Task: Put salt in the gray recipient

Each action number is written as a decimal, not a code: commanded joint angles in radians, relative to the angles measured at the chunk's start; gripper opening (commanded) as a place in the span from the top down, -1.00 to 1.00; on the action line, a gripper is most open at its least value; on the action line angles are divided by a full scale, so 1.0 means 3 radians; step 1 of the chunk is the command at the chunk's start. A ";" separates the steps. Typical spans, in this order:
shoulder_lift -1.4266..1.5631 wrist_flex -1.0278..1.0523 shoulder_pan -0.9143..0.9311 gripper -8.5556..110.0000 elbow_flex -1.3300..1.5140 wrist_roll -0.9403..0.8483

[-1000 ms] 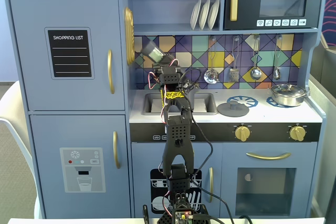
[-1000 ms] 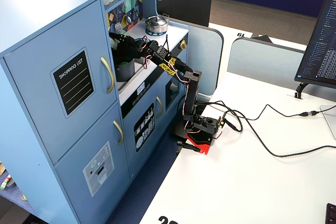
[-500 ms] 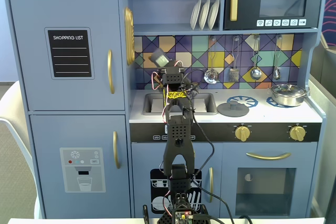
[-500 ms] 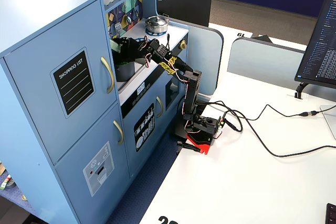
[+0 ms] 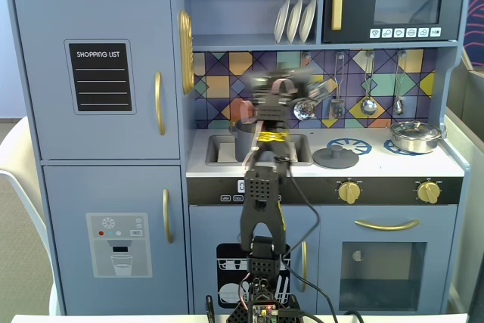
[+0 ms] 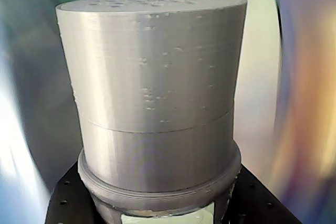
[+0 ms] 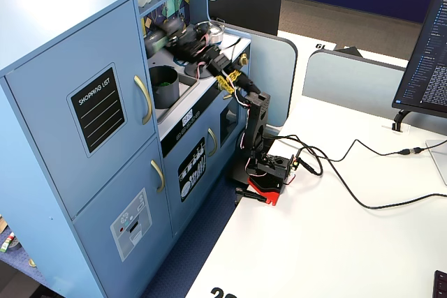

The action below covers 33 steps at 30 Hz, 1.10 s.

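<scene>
Readable text: two words on the kitchen, one brand on a monitor

"SHOPPING LIST" is printed in white on the black board (image 5: 100, 76) of the toy kitchen's upper left door, and is read again in both fixed views (image 7: 98, 108). A "DELL" logo is seen on the back of the dark monitor (image 7: 244, 3). Screen text at the right edge is too small to be read.

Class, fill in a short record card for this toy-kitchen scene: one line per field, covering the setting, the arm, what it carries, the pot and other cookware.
Setting: blue toy kitchen
Arm: reaching over the sink, motion-blurred
Hand: appears shut on the salt shaker, whose gray cap end fills the wrist view
Gray pot: in the sink, something green inside
Lid: flat on the counter
Silver pan: on the right burner
Plates: on the shelf
</scene>
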 commanded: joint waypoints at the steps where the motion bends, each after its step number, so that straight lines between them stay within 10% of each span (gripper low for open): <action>1: 0.0112 -0.0506 0.0741 0.86 -0.0199 -0.2148; 11: 0.0107 -0.1795 0.1519 0.86 0.0772 -0.4055; 33: 0.0000 -0.2613 0.1846 0.86 0.1897 -0.4331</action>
